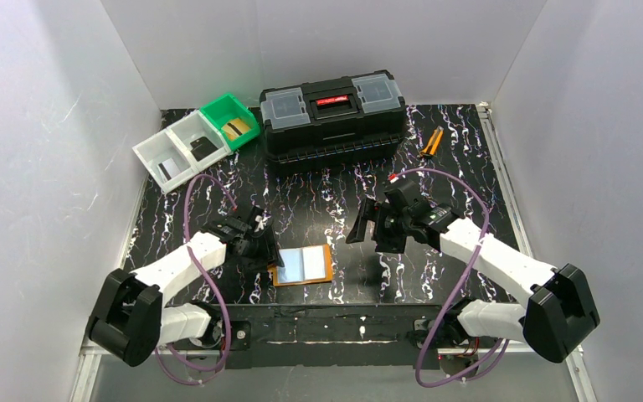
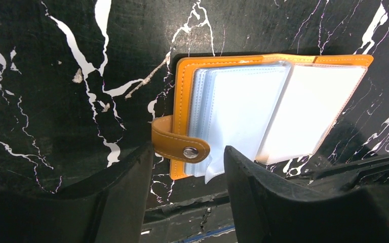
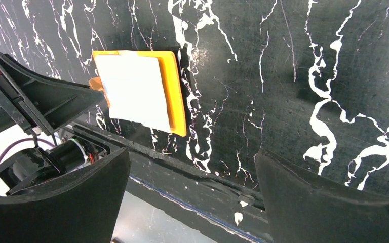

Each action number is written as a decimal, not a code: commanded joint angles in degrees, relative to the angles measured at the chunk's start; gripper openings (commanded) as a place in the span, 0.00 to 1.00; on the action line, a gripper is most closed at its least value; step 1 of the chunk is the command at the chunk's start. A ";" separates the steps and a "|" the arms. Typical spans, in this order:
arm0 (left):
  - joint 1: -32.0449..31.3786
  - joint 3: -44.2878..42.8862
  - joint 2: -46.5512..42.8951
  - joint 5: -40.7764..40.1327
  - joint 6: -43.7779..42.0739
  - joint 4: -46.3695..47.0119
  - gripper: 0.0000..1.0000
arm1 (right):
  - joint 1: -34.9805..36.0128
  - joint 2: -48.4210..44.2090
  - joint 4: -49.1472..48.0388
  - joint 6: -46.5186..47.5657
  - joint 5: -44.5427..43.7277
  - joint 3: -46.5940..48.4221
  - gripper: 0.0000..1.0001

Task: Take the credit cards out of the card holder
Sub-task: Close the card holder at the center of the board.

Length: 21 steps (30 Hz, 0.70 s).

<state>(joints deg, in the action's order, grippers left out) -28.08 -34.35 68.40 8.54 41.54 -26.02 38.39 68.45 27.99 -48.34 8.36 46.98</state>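
The orange card holder [image 1: 301,265] lies open on the black marbled table near the front edge, its clear plastic pockets [image 2: 253,111] facing up and looking pale. My left gripper [image 1: 259,247] sits low at the holder's left edge. It is open, and the orange snap strap [image 2: 180,144] lies just ahead of the gap between its fingers [image 2: 187,169], not clamped. My right gripper [image 1: 367,226] hovers open and empty to the right of the holder [image 3: 137,93]. A dark credit card and a pale grey one lie in the white bins and a gold-tan one [image 1: 236,128] in the green bin.
A black toolbox [image 1: 332,113] stands at the back centre, with orange-handled pliers [image 1: 431,142] to its right. The white bins [image 1: 176,151] and green bin [image 1: 230,120] sit at the back left. A black rail [image 1: 326,322] runs along the table's front edge. White walls enclose three sides.
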 commanded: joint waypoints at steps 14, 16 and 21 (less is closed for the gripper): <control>-0.67 -0.62 2.47 -3.00 -1.69 -1.74 0.26 | 1.41 1.91 -3.49 -0.88 1.24 -0.82 1.00; -0.77 -0.86 2.36 -3.08 -1.88 -2.01 0.22 | 1.42 2.08 -3.63 -0.96 1.30 -0.92 1.00; -0.94 -2.21 0.66 -3.72 -2.56 -3.52 0.06 | 1.60 2.61 -3.95 -0.95 1.40 -0.97 1.00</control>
<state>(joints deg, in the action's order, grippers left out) -28.64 -34.48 71.16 6.37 40.05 -26.85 39.53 70.81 25.78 -49.30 9.32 46.15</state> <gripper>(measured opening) 0.128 0.996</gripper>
